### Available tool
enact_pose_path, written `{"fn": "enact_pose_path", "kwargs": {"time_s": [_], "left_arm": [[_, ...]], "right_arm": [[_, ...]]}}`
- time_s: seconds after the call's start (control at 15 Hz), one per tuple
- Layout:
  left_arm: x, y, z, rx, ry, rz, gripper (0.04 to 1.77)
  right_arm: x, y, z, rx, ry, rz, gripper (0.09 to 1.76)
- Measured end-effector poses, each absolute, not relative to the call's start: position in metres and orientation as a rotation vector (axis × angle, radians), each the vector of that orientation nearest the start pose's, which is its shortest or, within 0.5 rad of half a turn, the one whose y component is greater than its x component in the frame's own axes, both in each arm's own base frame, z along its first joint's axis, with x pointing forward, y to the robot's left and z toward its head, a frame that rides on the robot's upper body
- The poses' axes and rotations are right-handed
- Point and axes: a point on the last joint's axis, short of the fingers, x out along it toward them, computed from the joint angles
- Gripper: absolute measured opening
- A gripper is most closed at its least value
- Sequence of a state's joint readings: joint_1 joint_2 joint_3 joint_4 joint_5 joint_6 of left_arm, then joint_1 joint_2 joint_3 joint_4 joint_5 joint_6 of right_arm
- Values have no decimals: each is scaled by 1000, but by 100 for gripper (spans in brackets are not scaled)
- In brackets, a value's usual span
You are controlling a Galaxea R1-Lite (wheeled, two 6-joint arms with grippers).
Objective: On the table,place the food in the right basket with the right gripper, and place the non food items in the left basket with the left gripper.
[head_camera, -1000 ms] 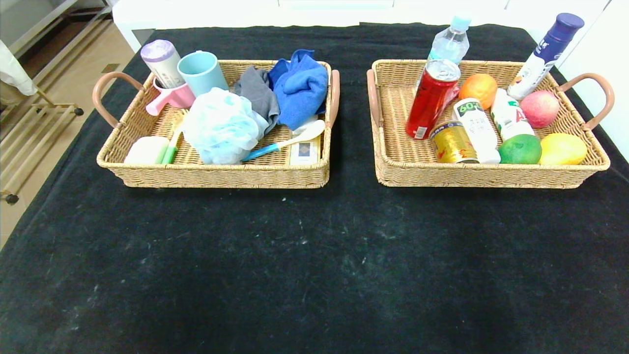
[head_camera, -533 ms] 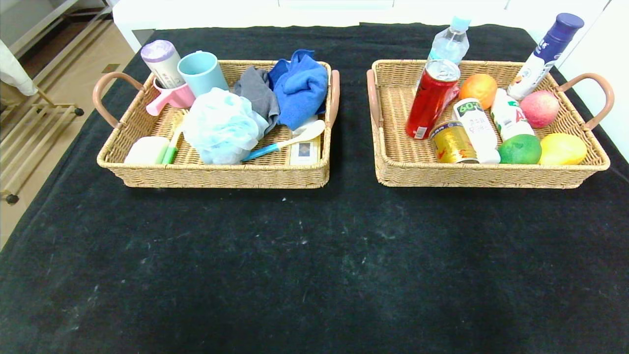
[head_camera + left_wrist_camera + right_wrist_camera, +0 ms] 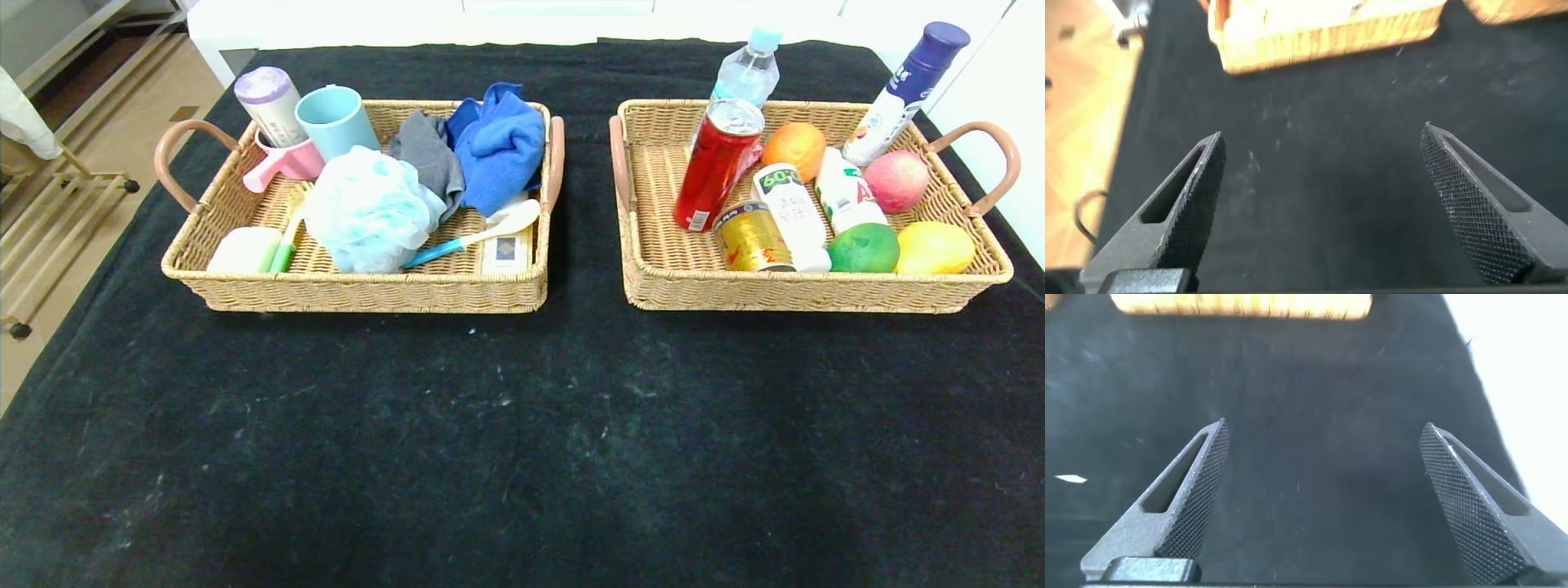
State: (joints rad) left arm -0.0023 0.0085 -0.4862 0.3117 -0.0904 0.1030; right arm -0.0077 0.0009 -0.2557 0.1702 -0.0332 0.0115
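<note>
The left basket (image 3: 359,290) holds non food items: a teal cup (image 3: 336,121), a pink cup (image 3: 286,161), a lilac-capped canister (image 3: 269,103), a pale blue bath puff (image 3: 369,209), grey and blue cloths (image 3: 498,143), a soap bar (image 3: 243,249) and a brush (image 3: 478,237). In the right basket (image 3: 808,292) lie a red can (image 3: 718,163), a gold can (image 3: 749,237), white bottles (image 3: 793,212), an orange (image 3: 794,147), an apple (image 3: 896,180), a green fruit (image 3: 864,247) and a yellow fruit (image 3: 935,247). My left gripper (image 3: 1323,139) and right gripper (image 3: 1323,433) hang open over bare cloth, out of the head view.
A water bottle (image 3: 747,69) and a blue-capped white bottle (image 3: 906,90) stand at the right basket's far rim. The black cloth-covered table (image 3: 522,425) stretches in front of both baskets. Floor and a metal rack (image 3: 49,212) lie off the table's left edge.
</note>
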Motion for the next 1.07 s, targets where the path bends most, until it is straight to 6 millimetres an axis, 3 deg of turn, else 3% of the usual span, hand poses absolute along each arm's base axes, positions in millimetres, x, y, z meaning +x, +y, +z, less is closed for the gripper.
{"fn": "enact_pose_path", "kwargs": {"time_s": [0.2, 0.4, 1.07], "left_arm": [[-45, -1, 124, 89, -98, -62, 172], [-29, -1, 90, 74, -13, -57, 172], [-26, 0, 77, 18, 41, -7, 172]], "right_arm": [[-27, 0, 91, 25, -76, -28, 170], [-23, 0, 81, 25, -40, -24, 170], [-23, 0, 79, 25, -32, -24, 170]]}}
